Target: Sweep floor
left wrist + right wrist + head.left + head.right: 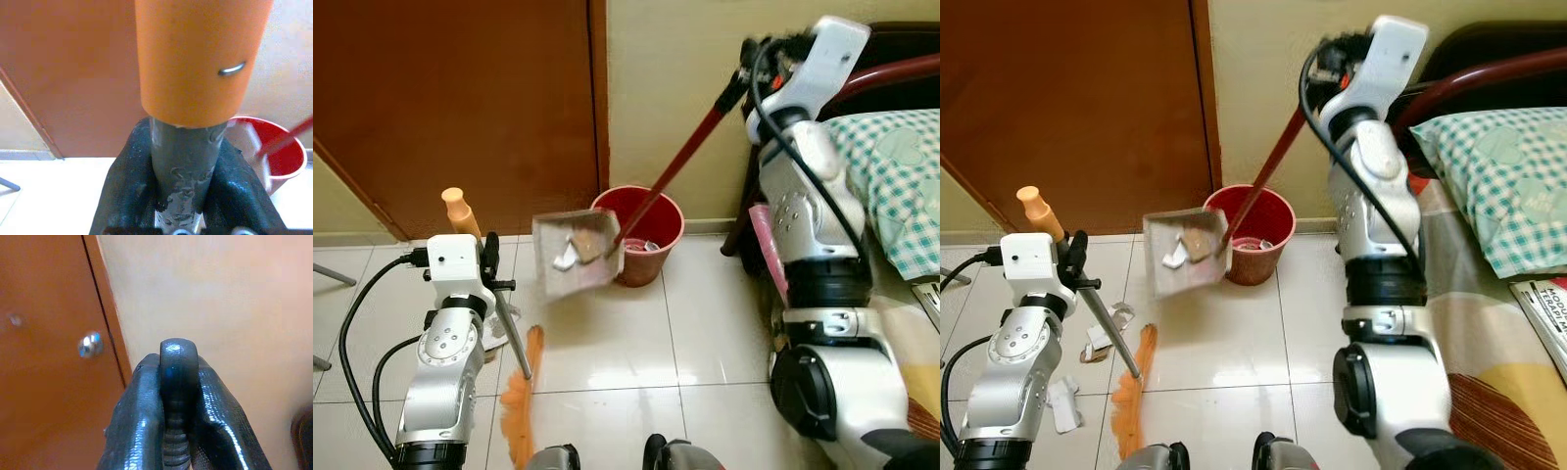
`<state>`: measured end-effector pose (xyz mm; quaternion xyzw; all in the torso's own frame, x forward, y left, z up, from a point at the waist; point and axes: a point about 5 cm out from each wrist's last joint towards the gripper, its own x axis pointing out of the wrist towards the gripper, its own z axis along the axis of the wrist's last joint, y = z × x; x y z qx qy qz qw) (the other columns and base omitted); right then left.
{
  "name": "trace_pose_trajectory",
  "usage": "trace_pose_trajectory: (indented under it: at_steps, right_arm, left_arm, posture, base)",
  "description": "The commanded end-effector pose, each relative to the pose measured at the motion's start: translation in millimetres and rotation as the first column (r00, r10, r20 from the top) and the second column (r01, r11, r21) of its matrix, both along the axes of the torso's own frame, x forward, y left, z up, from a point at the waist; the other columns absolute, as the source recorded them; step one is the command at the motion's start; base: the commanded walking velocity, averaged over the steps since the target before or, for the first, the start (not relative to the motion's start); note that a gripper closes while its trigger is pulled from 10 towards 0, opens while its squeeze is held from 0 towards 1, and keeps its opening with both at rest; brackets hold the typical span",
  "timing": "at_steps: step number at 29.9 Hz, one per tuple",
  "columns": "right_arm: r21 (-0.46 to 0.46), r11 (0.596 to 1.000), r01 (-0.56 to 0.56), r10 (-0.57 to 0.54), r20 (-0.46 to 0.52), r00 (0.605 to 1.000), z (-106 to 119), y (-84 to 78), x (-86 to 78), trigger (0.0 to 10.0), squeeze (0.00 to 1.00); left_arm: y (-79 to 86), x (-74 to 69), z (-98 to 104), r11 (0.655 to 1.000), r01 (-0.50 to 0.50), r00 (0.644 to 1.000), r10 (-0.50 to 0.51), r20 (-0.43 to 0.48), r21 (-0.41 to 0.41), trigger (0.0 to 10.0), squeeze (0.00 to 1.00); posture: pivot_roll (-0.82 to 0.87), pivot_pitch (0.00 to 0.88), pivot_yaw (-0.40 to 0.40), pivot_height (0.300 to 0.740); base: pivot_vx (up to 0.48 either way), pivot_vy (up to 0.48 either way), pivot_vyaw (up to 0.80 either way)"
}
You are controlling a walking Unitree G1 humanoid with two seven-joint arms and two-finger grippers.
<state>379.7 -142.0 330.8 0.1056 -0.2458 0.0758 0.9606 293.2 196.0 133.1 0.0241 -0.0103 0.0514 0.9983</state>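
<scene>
Right hand (178, 396) clamped on dustpan (576, 257) handle end, high at right. Handle slopes down-left to pan, loaded with scraps, hanging just near-left of red bin (644, 235), rim overlapping. Next: shift pan far-right, tip. Left hand (188, 188) clamped on broom (521, 387) pole, bristles on floor (705, 333).

I'm in a home bedroom: a checked pillow (891, 186) on the bed beside my right fingers, wooden door (460, 98) ahead, tiled floor (705, 333) below.
</scene>
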Motion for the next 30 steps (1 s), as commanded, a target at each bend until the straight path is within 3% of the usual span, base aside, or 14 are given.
trace_pose_trajectory:
  at_steps: [1,7,8,12,13,14,16,17,18,21,25,30]
  right_arm:
    - [-0.004,1.0,0.03,-0.029,0.157,0.987,31.4,-5.8,-10.0,10.0,0.0]
    - [-0.086,0.994,0.065,-0.041,0.259,0.965,46.7,-6.1,-16.6,10.0,0.0]
    - [-0.159,0.983,0.089,-0.036,0.309,0.95,49.2,-2.4,-20.1,10.0,0.0]
    - [-0.276,0.953,0.128,-0.019,0.367,0.93,42.8,8.0,-23.2,10.0,0.0]
    - [-0.308,0.94,0.146,-0.019,0.38,0.925,39.6,11.5,-24.0,10.0,0.0]
    - [-0.394,0.898,0.196,-0.013,0.421,0.907,29.8,22.1,-26.4,10.0,0.0]
    - [-0.433,0.877,0.208,0.005,0.441,0.897,25.1,28.0,-28.1,10.0,0.0]
    - [-0.481,0.848,0.225,0.03,0.467,0.884,20.1,35.3,-30.5,10.0,0.0]
    - [-0.556,0.794,0.247,0.094,0.513,0.853,10.5,50.7,-36.9,10.0,0.0]
    - [-0.609,0.763,0.216,0.173,0.515,0.84,-2.7,67.2,-42.4,10.0,0.0]
    - [-0.634,0.755,0.167,0.228,0.492,0.84,-17.5,78.9,-47.1,10.0,0.0]
    - [-0.63,0.759,0.162,0.241,0.504,0.829,-24.0,82.2,-51.1,10.0,0.0]
  left_arm:
    - [1.0,-1.0,-3.7,1.0,-0.011,1.0,0.011,-0.014,0.009,10.0,0.0]
    - [0.7,-1.2,-4.3,1.0,-0.008,1.0,0.008,-0.017,0.007,10.0,0.0]
    - [-0.8,-0.7,-4.8,1.0,-0.004,1.0,0.004,-0.019,0.005,10.0,0.0]
    - [-4.6,0.9,-3.8,1.0,0.008,1.0,-0.008,-0.016,0.0,10.0,0.0]
    - [-5.3,1.4,-3.5,1.0,0.012,1.0,-0.012,-0.015,0.0,10.0,0.0]
    - [-5.6,2.0,-3.2,1.0,0.011,1.0,-0.011,-0.015,0.0,10.0,0.0]
    - [-5.5,2.2,-3.3,1.0,0.011,1.0,-0.011,-0.015,-0.001,10.0,0.0]
    - [-5.6,2.3,-3.6,1.0,0.012,1.0,-0.012,-0.017,-0.002,10.0,0.0]
    - [-7.5,2.9,-3.7,1.0,0.023,1.0,-0.023,-0.016,-0.003,10.0,0.0]
    - [-10.2,3.7,-2.5,1.0,0.031,0.999,-0.031,-0.011,-0.004,10.0,0.0]
    - [-10.8,3.1,-2.3,1.0,0.027,1.0,-0.027,-0.007,-0.008,10.0,0.0]
    - [-12.4,1.1,-4.8,0.999,0.031,0.999,-0.031,-0.012,-0.01,10.0,0.0]
  posture:
    - [0.07,0.166,-0.008,0.74]
    - [0.07,0.168,-0.007,0.74]
    - [0.07,0.168,-0.006,0.74]
    - [0.07,0.165,-0.003,0.74]
    - [0.07,0.164,-0.002,0.74]
    - [0.07,0.164,0.002,0.74]
    - [0.06,0.164,0.004,0.74]
    - [0.06,0.164,0.004,0.74]
    - [0.06,0.162,0.004,0.74]
    - [0.07,0.161,0.0,0.74]
    - [0.08,0.16,-0.008,0.74]
    - [0.08,0.16,-0.008,0.74]
  base:
    - [0.0,0.0,0.0]
    - [0.0,0.0,0.0]
    - [0.0,0.0,0.0]
    - [0.0,0.0,0.0]
    - [0.0,0.0,0.0]
    - [0.0,0.0,0.0]
    - [0.0,0.0,0.0]
    - [0.0,0.0,0.0]
    - [0.0,0.0,0.0]
    - [0.0,0.0,0.0]
    - [0.0,0.0,0.0]
    - [0.0,0.0,0.0]
